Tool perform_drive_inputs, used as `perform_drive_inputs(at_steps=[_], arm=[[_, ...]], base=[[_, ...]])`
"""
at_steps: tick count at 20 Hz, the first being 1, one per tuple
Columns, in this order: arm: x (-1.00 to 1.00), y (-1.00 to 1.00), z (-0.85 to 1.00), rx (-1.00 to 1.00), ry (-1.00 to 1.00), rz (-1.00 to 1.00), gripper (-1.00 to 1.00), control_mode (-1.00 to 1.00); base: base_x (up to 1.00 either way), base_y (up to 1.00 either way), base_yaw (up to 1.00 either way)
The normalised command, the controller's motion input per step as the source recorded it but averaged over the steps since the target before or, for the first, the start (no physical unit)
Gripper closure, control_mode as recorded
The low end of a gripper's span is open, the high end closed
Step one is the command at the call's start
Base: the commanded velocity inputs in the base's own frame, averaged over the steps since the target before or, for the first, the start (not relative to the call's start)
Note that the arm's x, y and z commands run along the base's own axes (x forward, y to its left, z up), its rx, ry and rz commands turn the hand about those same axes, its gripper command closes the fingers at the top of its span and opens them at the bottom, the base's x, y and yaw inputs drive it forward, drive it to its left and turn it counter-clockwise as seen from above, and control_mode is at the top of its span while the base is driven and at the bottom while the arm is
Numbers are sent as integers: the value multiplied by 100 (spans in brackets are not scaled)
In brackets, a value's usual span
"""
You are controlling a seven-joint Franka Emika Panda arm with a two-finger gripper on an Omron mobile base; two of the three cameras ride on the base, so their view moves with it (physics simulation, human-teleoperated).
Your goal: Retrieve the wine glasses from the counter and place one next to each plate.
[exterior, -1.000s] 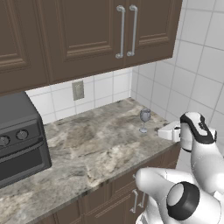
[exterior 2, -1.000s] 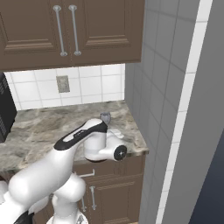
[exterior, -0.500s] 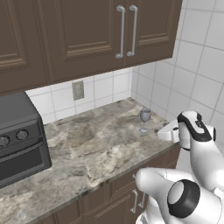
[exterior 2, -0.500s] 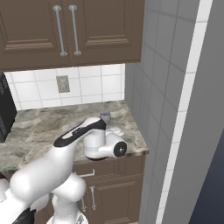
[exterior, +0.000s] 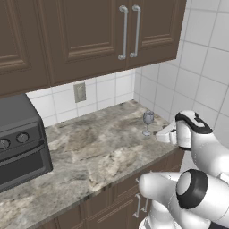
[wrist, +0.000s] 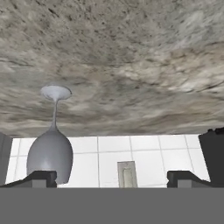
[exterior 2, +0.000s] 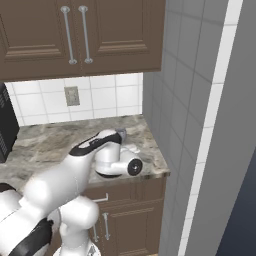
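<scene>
One clear stemmed wine glass (exterior: 148, 120) stands upright on the marbled counter (exterior: 103, 143) near the right-hand tiled wall. My gripper (exterior: 158, 135) hovers low over the counter just right of the glass, apart from it. The hand view is rolled upside down. There the wine glass (wrist: 50, 153) hangs from the counter (wrist: 131, 52) at the left, in line with my left fingertip (wrist: 41, 177). The gripper (wrist: 112, 178) is open and holds nothing. From the right base view my arm hides most of the wine glass (exterior 2: 120, 133). The plates are out of view.
A dark toaster oven (exterior: 18, 138) stands at the counter's left end. Dark brown upper cabinets (exterior: 112, 31) hang above. A white tiled wall (exterior: 201, 67) closes the counter's right end. A wall outlet (exterior: 79, 91) sits in the backsplash.
My hand has shifted only slightly beside the glass. The glass has not moved and the gripper stays open.
</scene>
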Motion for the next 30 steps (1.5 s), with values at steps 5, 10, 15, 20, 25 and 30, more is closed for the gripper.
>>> perform_drive_inputs(at_steps=[5,10,15,20,25,30], arm=[[23,0,-18,0,0,0,-100,-100],[18,0,-17,0,0,0,-100,-100],[21,0,-7,0,0,0,-100,-100],[25,-1,-1,7,0,0,-100,-100],[27,0,-11,7,0,0,-100,-100],[25,0,-17,5,0,0,-100,-100]], base=[[0,0,0],[0,0,0],[0,0,0],[0,0,0],[0,0,0],[0,0,0]])
